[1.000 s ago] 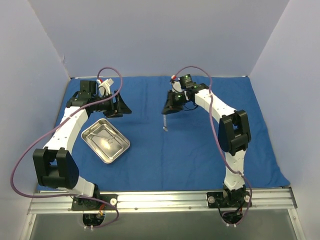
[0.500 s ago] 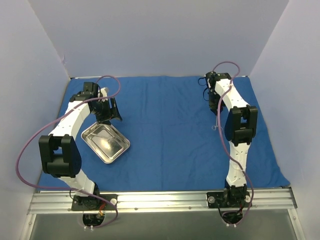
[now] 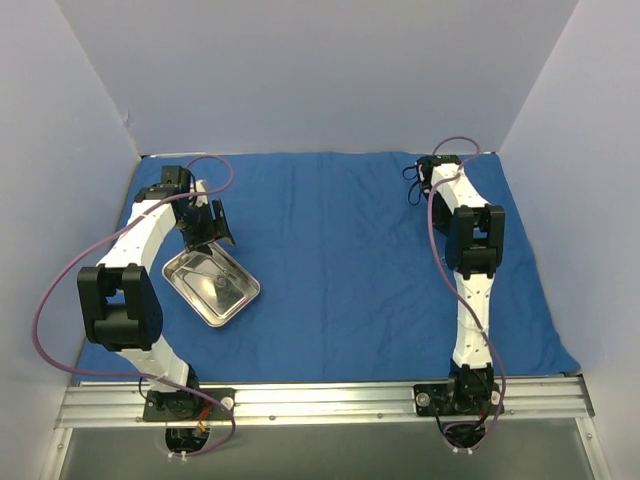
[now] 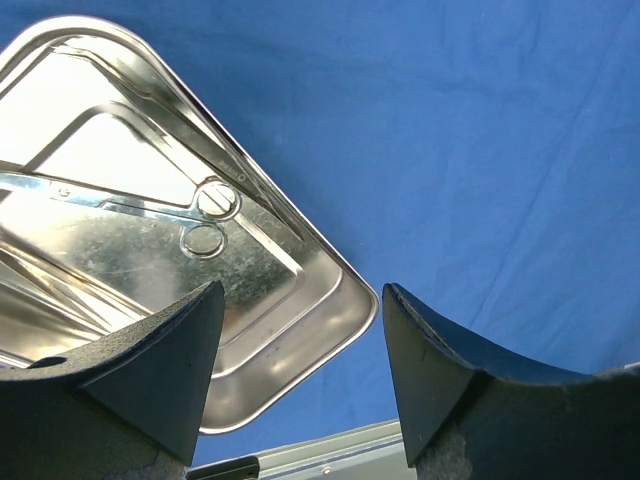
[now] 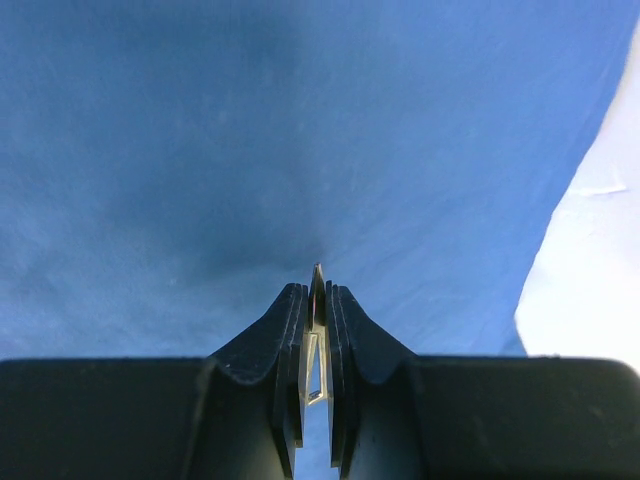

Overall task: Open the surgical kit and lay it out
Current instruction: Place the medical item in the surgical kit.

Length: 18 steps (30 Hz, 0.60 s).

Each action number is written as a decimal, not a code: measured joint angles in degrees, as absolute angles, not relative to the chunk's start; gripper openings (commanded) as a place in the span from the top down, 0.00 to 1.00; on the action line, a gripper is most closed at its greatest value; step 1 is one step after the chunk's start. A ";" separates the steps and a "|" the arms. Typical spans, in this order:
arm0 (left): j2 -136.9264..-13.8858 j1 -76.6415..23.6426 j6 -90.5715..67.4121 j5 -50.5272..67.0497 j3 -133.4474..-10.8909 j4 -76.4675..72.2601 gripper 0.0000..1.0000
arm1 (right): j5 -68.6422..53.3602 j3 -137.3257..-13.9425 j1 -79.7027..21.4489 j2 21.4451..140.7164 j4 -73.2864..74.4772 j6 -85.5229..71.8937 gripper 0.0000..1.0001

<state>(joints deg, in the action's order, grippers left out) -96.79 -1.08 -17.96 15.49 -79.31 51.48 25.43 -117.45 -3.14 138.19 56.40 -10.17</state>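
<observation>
The surgical kit's royal-blue cloth [image 3: 340, 250] lies spread flat over the table. On its left part rests the shiny steel tray [image 3: 212, 287], with scissors [image 4: 130, 203] lying inside it. My left gripper [image 3: 207, 226] hovers open just behind the tray; in the left wrist view the tray's corner [image 4: 300, 330] shows between the empty fingers [image 4: 150, 370]. At the back right, my right gripper [image 5: 318, 292] is shut on a thin silvery instrument [image 5: 318, 280], held edge-on above the cloth [image 5: 200, 150]. From the top view that gripper [image 3: 420, 192] is mostly hidden by its own arm.
Pale walls enclose the table on three sides. A metal rail [image 3: 320, 400] with both arm bases runs along the near edge and shows in the left wrist view as a rail [image 4: 320, 450]. In the right wrist view the cloth's edge meets a white surface [image 5: 590, 290].
The right arm swung from the middle of the cloth to the back right, carrying the thin instrument. The left gripper drifted slightly toward the tray, staying open.
</observation>
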 measured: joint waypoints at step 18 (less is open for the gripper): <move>-99.57 -0.19 -17.91 14.74 -81.17 52.90 0.25 | 27.09 -117.73 -5.41 138.67 55.94 -9.10 0.47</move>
<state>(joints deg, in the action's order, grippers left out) -99.57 -0.19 -17.91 14.74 -81.17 52.90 27.09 -117.73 -5.41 138.67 55.94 -9.10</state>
